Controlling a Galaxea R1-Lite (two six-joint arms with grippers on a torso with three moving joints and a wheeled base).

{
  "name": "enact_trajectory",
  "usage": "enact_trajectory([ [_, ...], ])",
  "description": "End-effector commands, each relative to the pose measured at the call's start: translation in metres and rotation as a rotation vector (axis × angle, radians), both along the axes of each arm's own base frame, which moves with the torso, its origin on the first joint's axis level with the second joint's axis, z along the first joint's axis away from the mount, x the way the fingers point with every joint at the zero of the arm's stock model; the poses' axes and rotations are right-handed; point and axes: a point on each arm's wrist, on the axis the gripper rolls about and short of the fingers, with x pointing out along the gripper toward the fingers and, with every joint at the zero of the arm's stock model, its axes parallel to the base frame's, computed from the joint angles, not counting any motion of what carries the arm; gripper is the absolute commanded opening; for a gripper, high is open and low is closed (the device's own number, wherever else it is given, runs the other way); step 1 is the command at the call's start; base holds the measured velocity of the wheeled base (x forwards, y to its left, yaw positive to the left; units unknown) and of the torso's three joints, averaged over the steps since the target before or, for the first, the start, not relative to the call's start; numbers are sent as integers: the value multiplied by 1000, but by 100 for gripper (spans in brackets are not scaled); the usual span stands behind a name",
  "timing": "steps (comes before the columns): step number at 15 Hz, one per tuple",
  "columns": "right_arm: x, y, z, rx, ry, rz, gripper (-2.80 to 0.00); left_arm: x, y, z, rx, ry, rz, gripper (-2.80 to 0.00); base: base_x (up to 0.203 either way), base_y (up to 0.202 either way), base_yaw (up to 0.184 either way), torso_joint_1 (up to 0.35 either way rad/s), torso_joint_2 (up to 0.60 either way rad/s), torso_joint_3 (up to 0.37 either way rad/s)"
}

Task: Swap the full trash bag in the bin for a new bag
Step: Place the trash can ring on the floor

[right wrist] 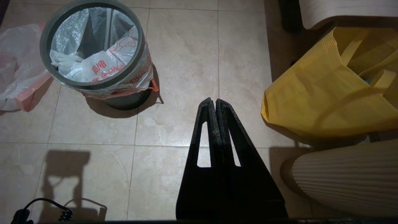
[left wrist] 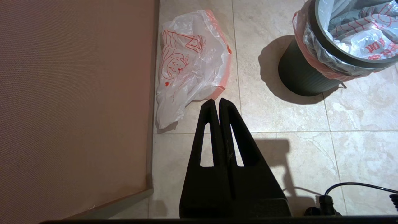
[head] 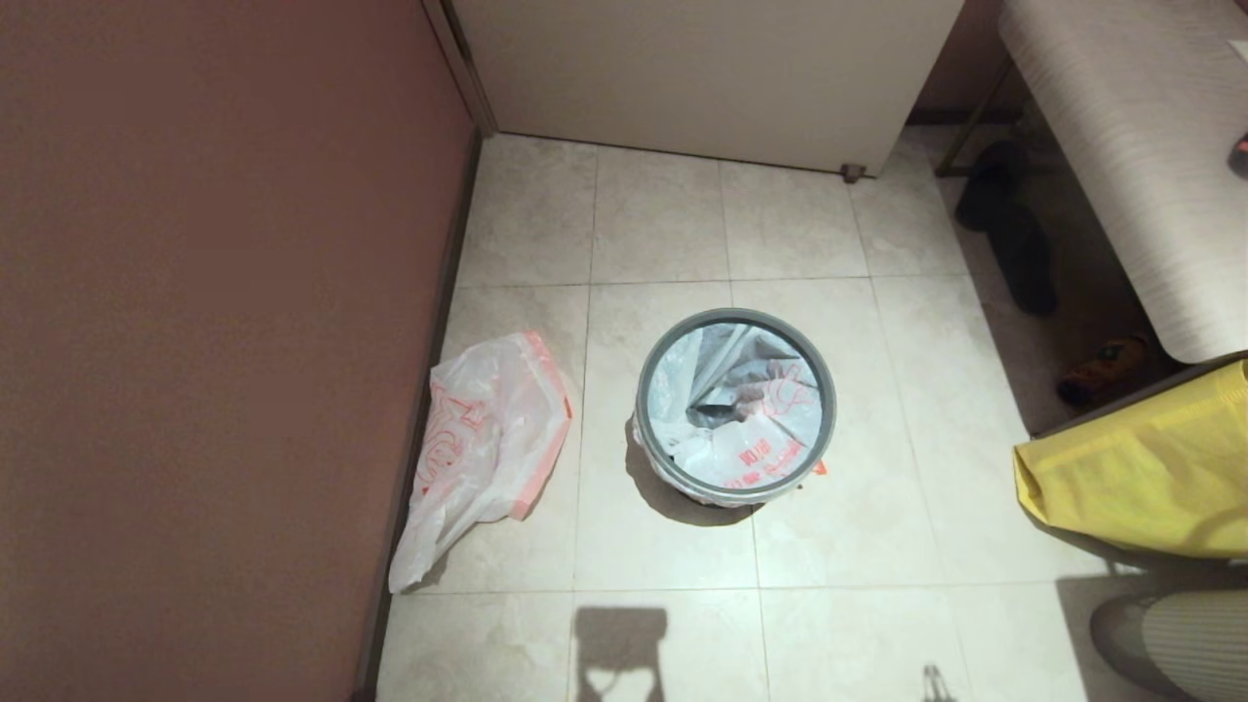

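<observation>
Pale stone tiles (head: 663, 224) cover the floor, with thin lines between them, and a flat brown wall (head: 214, 322) runs down the left side.

Close to that wall lies the new bag (head: 487, 439). It is thin, white and see-through, with a red drawing and a wide pale-orange band along one edge. It is flat and crinkly, so it will slide and fold easily.

The left gripper (left wrist: 216, 101) hangs above the floor near the new bag, its two black fingers pressed together with nothing between them.

Near the middle of the floor, well apart from the new bag, stands the bin (head: 736, 405). It is small, round and black, with a grey hoop (head: 827, 390) on top. The full trash bag (head: 741, 429) sits inside, its edge folded out under the hoop, soft and lumpy with red letters.

The right gripper (right wrist: 213, 101) hangs over bare tile on the bin's right side, pressed together too and empty.

The first job is likely getting the full bag out. A claw should spread first, then pinch the loose plastic or the orange handle (right wrist: 154, 88) poking out by the rim, not the slippery hoop. Pulling slowly and straight up should keep the light bin from tipping.

Farthest right, a yellow cloth bag (head: 1141, 468) rests near a pale bench (head: 1141, 146).
</observation>
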Motion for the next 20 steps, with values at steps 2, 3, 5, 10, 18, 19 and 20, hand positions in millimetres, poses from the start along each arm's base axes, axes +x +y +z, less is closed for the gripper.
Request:
enact_trajectory([
  [2, 32, 0, 34, -8, 119, 8, -280, 0, 0, 0, 0, -1, 0, -280, 0, 0, 0, 0, 0, 0],
  [3, 47, 0, 45, -15, 151, 13, -280, 0, 0, 0, 0, -1, 0, -280, 0, 0, 0, 0, 0, 0],
  [5, 85, 1, 63, -30, 198, 20, -280, 0, 0, 0, 0, -1, 0, -280, 0, 0, 0, 0, 0, 0],
  [10, 183, 2, 80, -50, 278, 29, -280, 0, 0, 0, 0, -1, 0, -280, 0, 0, 0, 0, 0, 0],
  [18, 289, 53, 26, -112, 449, 94, -280, 0, 0, 0, 0, -1, 0, -280, 0, 0, 0, 0, 0, 0],
  [19, 301, 61, 15, -120, 446, 90, -280, 0, 0, 0, 0, -1, 0, -280, 0, 0, 0, 0, 0, 0],
  [20, 313, 71, 3, -128, 443, 95, -280, 0, 0, 0, 0, -1, 0, -280, 0, 0, 0, 0, 0, 0],
])
